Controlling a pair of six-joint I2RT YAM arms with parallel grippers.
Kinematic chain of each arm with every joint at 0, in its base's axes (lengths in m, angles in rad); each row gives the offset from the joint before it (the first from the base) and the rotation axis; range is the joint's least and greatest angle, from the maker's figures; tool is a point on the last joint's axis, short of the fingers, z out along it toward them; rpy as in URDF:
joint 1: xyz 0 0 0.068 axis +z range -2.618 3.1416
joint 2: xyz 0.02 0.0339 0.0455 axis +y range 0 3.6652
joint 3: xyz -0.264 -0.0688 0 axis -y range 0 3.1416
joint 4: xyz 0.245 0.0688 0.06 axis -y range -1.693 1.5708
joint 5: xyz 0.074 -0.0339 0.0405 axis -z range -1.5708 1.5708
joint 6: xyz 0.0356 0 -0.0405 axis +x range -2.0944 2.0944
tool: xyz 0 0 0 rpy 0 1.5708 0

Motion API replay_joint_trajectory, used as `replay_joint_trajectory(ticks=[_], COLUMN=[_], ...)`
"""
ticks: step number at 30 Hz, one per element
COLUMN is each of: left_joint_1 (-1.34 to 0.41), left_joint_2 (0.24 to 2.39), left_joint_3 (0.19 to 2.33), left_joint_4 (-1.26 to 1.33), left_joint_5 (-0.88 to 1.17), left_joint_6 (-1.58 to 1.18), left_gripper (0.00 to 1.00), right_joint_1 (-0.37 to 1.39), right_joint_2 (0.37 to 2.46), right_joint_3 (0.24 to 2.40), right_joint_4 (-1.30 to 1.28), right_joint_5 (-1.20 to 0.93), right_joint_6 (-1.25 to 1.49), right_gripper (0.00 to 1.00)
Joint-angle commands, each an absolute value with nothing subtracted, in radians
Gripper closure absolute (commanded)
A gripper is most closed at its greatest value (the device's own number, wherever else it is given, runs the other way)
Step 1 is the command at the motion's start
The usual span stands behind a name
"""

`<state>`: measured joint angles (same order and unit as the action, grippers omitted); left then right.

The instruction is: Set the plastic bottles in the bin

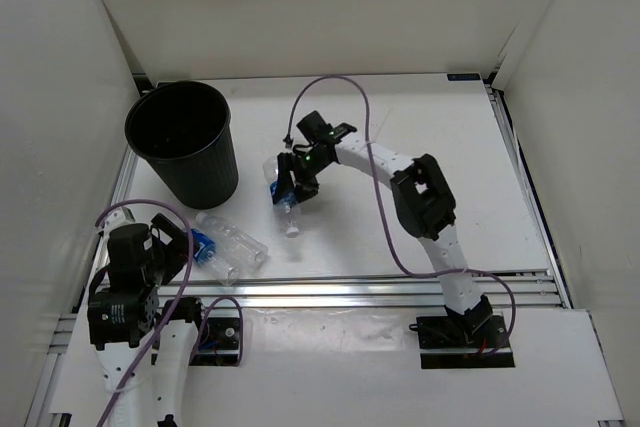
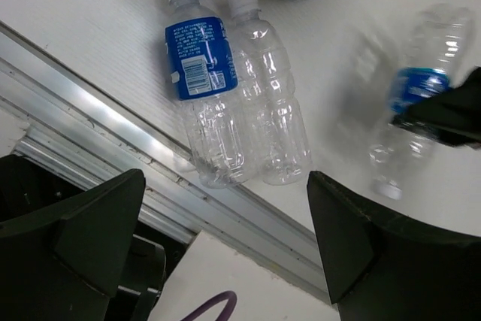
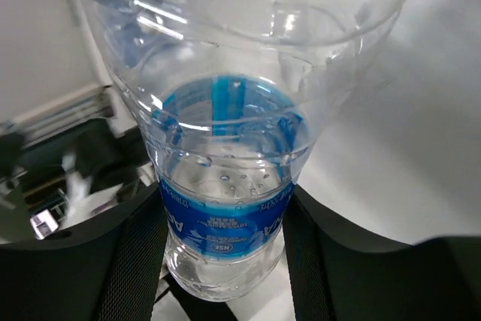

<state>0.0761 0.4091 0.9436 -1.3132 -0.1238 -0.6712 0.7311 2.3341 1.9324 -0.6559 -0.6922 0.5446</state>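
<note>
Bottle count: three are counted, all of clear plastic with white caps; two carry a blue label, one is bare.
Held bottle (image 3: 225, 208): it is gripped at its blue label, near the middle of the table (image 1: 420, 117) in the top view. It is tilted, with the cap pointing toward 6 o'clock.
Right gripper (image 1: 290, 185): it is closed on the held bottle, with one finger pressed against each side of the label.
Labelled bottle (image 2: 199, 73): it is laid flat on the table at about 8 o'clock from the held bottle, with its cap turned toward the bin.
Bare bottle (image 2: 270, 110): it is laid flat beside the labelled bottle, touching it along its side, with its cap turned the same way.
Bin count: one.
Bin (image 1: 195, 172): it is black and ribbed and stands upright at about 10 o'clock from the held bottle, well apart from it. The two lying bottles are found at its 6 o'clock, near its base. Its inside is dark, so its contents cannot be told.
Left gripper (image 1: 180, 245): its jaws are spread wide and nothing is held. It is placed just to the left of the two lying bottles.
Aluminium rail (image 1: 380, 282): one rail is run across the table's near edge, at 6 o'clock from the lying pair.
Purple cable (image 1: 372, 147): one is looped along each arm, two in all.
</note>
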Motion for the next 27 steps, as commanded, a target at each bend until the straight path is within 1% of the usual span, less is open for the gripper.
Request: replay_joint_trajectory(ticks=[1,2,4,5,6,9,10,11,12,14,15,18,20,22,26,27], left_joint_1=[0.072,0.072,0.072,0.072,0.072,0.072,0.072,0.072,0.072,0.072,0.072,0.072,0.072,0.063,0.035,0.023], left_joint_2=[0.377,0.377,0.368,0.368,0.368,0.399,0.409,0.422,0.457,0.495,0.514,0.574,0.592,0.604,0.664,0.664], left_joint_3=[0.911,0.911,0.899,0.899,0.888,0.888,0.899,0.914,0.923,0.934,0.951,0.980,0.992,1.012,1.051,1.063], left_joint_4=[-1.247,-1.238,-1.224,-1.224,-1.212,-1.201,-1.201,-1.201,-1.215,-1.215,-1.215,-1.215,-1.206,-1.206,-1.236,-1.236], left_joint_5=[-0.152,-0.152,-0.152,-0.138,-0.127,-0.109,-0.109,-0.109,-0.109,-0.109,-0.109,-0.118,-0.133,-0.133,-0.123,-0.135], left_joint_6=[-0.735,-0.735,-0.750,-0.750,-0.750,-0.707,-0.677,-0.661,-0.637,-0.598,-0.579,-0.529,-0.529,-0.529,-0.529,-0.529], left_gripper=[0.00,0.00,0.00,0.00,0.00,0.00,0.00,0.00,0.00,0.00,0.00,0.00,0.00,0.00,0.00,0.00], right_joint_1=[0.723,0.723,0.723,0.723,0.723,0.723,0.723,0.736,0.748,0.749,0.749,0.773,0.798,0.798,0.798,0.798], right_joint_2=[2.003,1.968,1.927,1.927,1.936,1.999,2.026,2.043,2.104,2.178,2.198,2.187,2.203,2.212,2.223,2.223], right_joint_3=[1.983,2.003,2.081,2.141,2.261,2.390,2.414,2.425,2.456,2.596,2.597,2.534,2.574,2.574,2.574,2.574], right_joint_4=[-0.669,-0.648,-0.647,-0.647,-0.635,-0.531,-0.417,-0.355,-0.313,-0.241,-0.201,-0.055,0.026,0.095,0.192,0.221], right_joint_5=[-0.791,-0.804,-0.815,-0.815,-0.793,-0.772,-0.772,-0.759,-0.749,-0.727,-0.715,-0.574,-0.464,-0.413,-0.350,-0.350], right_joint_6=[0.575,0.610,0.638,0.653,0.667,0.751,0.768,0.779,0.799,0.831,0.850,0.841,0.807,0.807,0.798,0.798], right_gripper=[0.45,0.42,0.40,0.40,0.40,0.43,0.40,0.38,0.36,0.36,0.36,0.36,0.35,0.35,0.43,0.43])
